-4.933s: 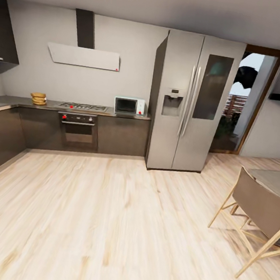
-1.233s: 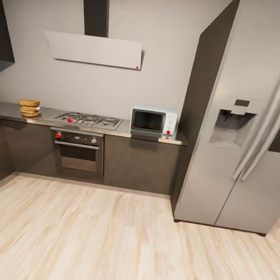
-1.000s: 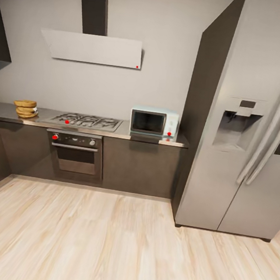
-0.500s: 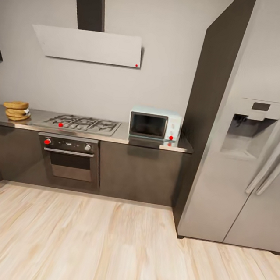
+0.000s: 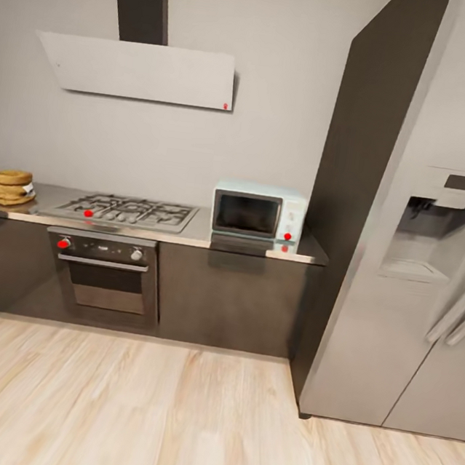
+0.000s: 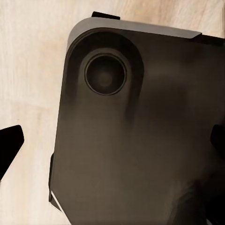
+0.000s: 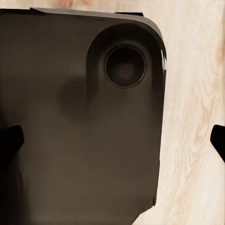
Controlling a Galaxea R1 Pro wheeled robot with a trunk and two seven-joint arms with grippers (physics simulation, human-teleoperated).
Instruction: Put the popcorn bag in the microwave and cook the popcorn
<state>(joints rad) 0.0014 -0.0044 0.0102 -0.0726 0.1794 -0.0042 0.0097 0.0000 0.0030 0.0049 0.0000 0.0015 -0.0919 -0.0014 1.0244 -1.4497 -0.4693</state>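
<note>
Both grippers hang low over the robot's own dark base. In the left wrist view the left gripper point(image 6: 112, 145) shows two black fingertips at opposite edges of the picture, set wide apart with nothing between them; in the right wrist view the right gripper point(image 7: 112, 138) stands the same way, spread and empty. Under each lies the dark rounded base plate point(image 6: 140, 140) with a round recess, and beyond it the pale wooden plank floor point(image 5: 164, 414).

From the head view, the tan-brown wrinkled paper popcorn bag point(image 5: 7, 187) sits on the smooth light-grey metallic countertop point(image 5: 188, 235) at its far left end, beside the ridged grey gas hob point(image 5: 121, 210). Whether any popcorn is inside cannot be told from here. The small boxy pale-blue microwave point(image 5: 257, 212) with its dark glass door stands at the opposite end of the countertop, just beside the tall steel refrigerator point(image 5: 423, 235); its door looks closed. Below the hob is the black oven with a steel handle point(image 5: 106, 274), and above it the flat white hood point(image 5: 136, 71) on the pale grey wall.

As I judge it, the task is at its very start: the robot faces the counter from across the floor, well apart from it. Nothing is grasped, so reaching the bag, lifting it, opening the microwave, loading and heating all remain.
</note>
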